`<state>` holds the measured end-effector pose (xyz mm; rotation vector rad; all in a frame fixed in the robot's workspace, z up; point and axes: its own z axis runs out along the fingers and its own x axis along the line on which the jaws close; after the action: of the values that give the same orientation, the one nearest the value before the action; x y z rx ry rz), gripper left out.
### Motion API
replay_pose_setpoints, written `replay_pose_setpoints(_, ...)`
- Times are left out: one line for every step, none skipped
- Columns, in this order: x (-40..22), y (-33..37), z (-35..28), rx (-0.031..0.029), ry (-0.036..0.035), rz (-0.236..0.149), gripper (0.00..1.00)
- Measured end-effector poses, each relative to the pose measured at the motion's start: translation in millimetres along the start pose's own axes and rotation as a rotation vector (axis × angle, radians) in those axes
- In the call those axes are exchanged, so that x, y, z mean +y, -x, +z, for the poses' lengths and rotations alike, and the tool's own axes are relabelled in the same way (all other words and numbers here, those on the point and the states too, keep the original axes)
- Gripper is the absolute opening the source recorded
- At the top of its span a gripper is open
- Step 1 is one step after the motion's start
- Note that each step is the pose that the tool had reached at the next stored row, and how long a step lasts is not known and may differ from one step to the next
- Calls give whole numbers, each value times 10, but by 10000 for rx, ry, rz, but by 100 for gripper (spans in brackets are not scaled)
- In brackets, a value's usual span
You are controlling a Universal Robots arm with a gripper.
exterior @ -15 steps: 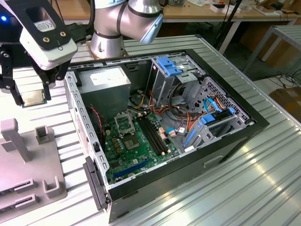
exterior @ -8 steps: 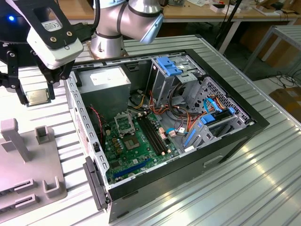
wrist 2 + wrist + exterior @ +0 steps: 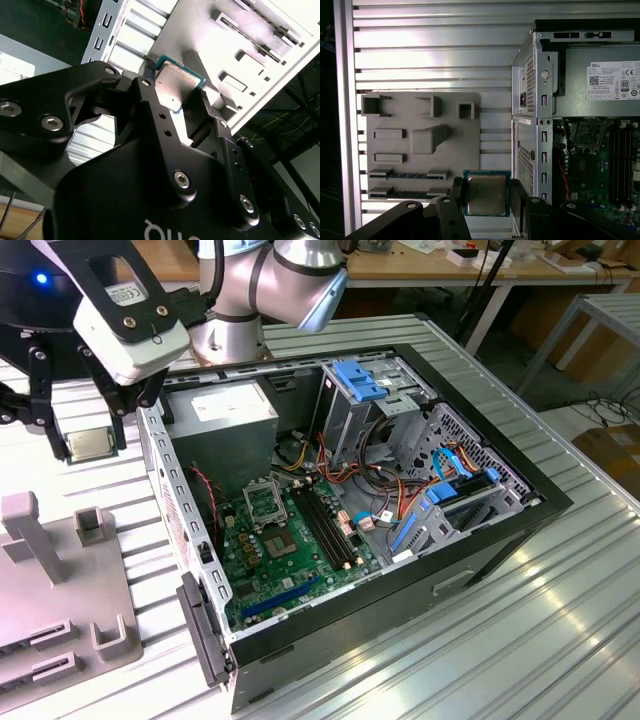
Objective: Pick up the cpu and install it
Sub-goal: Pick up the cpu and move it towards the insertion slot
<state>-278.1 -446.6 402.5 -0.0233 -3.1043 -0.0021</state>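
In the exterior view the pincer (image 3: 84, 436) hangs above the desk (image 3: 450, 660), outside the open computer case (image 3: 500, 530). It is closed on the cpu (image 3: 90, 444), which sits between its fingers clear of every surface. The step in hand looks like the carry: the pick is done and the install is not. The metal-framed socket (image 3: 262, 502) on the motherboard (image 3: 270, 560) is well apart from the pincer, inside the case on the exterior view's right of it. The grey holder tray (image 3: 60, 610) lies below and near the pincer.

In the second wrist view the pincer (image 3: 175, 91) has its fingers (image 3: 150, 105) narrowed to the chip's width. They press opposite edges of the cpu (image 3: 176, 86), metal top showing, with the tray (image 3: 250, 60) beyond.

In the first wrist view the cpu (image 3: 486, 194) sits level in the pincer (image 3: 486, 198), above the tray's (image 3: 400, 107) edge and just beside the case wall (image 3: 530, 150). Several of the tray's pockets look empty; two long slots seem to hold dark strips, perhaps memory sticks. The case holds the power supply (image 3: 600, 87) and the motherboard (image 3: 600, 170); its socket (image 3: 585, 134) looks unfilled. Reaching it calls for clearing that wall, a level hold and square alignment.
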Motion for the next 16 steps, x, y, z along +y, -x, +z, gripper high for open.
replay_pose_setpoints(0, 8, 0, -1, 0, 0, 47)
replay_pose_setpoints(0, 20, -1, 0, 0, 0, 47)
replay_pose_setpoints(1, 27, -1, 0, 0, 0, 47)
replay_pose_setpoints(1, 35, -1, -1, 0, 0, 47)
replay_pose_setpoints(1, 44, -2, -1, 0, 0, 47)
replay_pose_setpoints(1, 54, -2, -1, 0, -1, 47)
replay_pose_setpoints(1, 62, -2, 0, 0, 0, 47)
replay_pose_setpoints(1, 70, -3, 0, 0, 0, 47)
replay_pose_setpoints(1, 78, -3, 0, -1, 0, 47)
replay_pose_setpoints(1, 85, -3, 0, 0, 0, 47)
replay_pose_setpoints(2, 93, -3, 0, 0, 0, 47)
replay_pose_setpoints(2, 100, -4, 0, 0, 0, 47)
replay_pose_setpoints(2, 107, -4, -1, 0, 0, 47)
replay_pose_setpoints(2, 116, -4, 0, 0, 0, 47)
replay_pose_setpoints(2, 125, -5, 0, -1, 0, 47)
replay_pose_setpoints(2, 134, -5, 0, 0, 0, 47)
